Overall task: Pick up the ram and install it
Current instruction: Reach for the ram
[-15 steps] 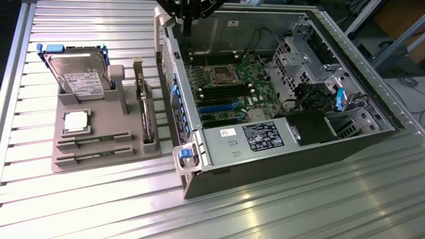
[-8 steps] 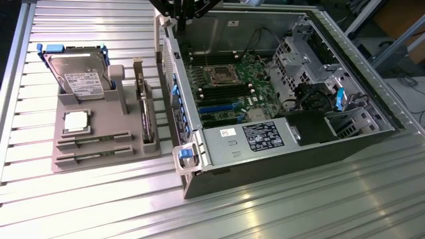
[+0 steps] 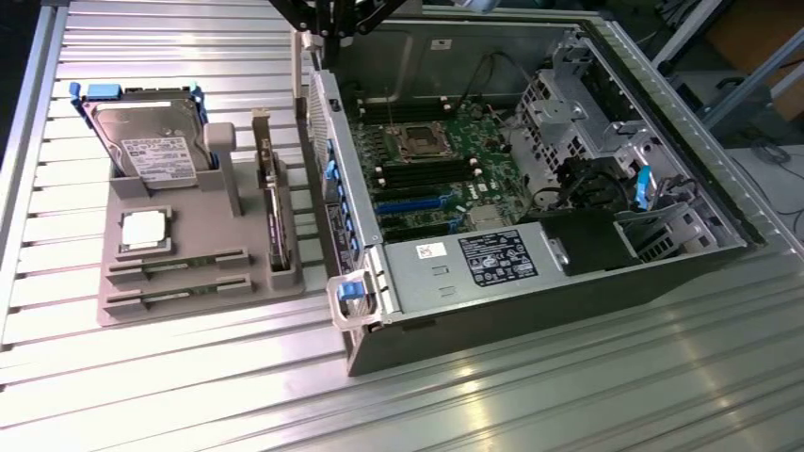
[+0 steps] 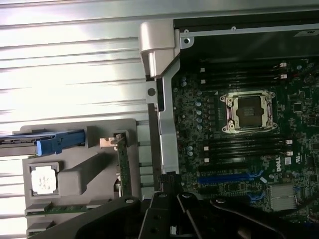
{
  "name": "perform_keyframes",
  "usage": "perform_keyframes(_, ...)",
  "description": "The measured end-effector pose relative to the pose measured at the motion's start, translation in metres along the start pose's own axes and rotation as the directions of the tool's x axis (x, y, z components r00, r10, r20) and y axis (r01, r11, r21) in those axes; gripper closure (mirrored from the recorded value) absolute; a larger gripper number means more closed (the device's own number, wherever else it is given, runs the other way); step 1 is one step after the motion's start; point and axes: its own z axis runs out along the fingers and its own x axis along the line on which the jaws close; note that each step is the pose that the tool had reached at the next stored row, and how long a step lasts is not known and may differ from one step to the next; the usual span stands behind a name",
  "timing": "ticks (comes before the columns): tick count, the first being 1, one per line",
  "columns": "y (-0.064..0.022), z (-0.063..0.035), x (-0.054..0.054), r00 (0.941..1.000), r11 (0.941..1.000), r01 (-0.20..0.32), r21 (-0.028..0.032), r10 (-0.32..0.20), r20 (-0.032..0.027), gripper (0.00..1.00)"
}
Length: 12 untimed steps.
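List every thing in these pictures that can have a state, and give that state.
gripper, shut, holding nothing.
ram, lying in its tray slot, not picked up.
computer case, open, side panel off.
CPU socket, empty.
memory slots, empty.
hard drive, standing upright in the tray.
expansion card, standing on edge in the tray.

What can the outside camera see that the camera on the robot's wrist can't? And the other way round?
The exterior view gives the power supply with its black label, the metal drive cage and the hard drive's labelled face. The wrist view gives the dark gripper up close. Both share the motherboard's CPU socket, the silver CPU chip and the ram lying on the grey tray, and the upright expansion card.
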Motion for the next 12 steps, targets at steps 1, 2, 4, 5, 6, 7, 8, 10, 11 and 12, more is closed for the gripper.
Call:
perform_keyframes(1,-0.0001,-0.0001,0.002,1.0000,1.0000,0.000,0.0001,0.000,-0.0001,0.89)
perform_keyframes(2,-0.0002,-0.0001,0.003,1.0000,1.0000,0.000,0.0001,0.000,0.0000,0.89)
perform_keyframes(4,-0.0004,-0.0002,0.006,1.0000,1.0000,0.000,0.0001,0.000,0.0000,0.89)
perform_keyframes(5,-0.0006,-0.0002,0.008,1.0000,1.0000,0.000,0.0001,0.000,-0.0001,0.89)
perform_keyframes(6,-0.0006,-0.0003,0.008,1.0000,1.0000,0.000,0.0001,0.000,-0.0001,0.89)
perform_keyframes(7,-0.0007,-0.0002,0.009,1.0000,1.0000,0.000,0.0000,0.000,0.0000,0.89)
perform_keyframes(8,-0.0007,-0.0003,0.010,1.0000,1.0000,0.000,0.0001,0.000,0.0000,0.89)
perform_keyframes(10,-0.0009,-0.0004,0.012,1.0000,1.0000,0.000,0.0001,0.000,-0.0001,0.89)
perform_keyframes(11,-0.0010,-0.0004,0.014,1.0000,1.0000,0.000,0.0001,0.000,-0.0001,0.89)
perform_keyframes(12,-0.0011,-0.0004,0.015,1.0000,1.0000,0.000,0.0001,0.000,-0.0001,0.89)
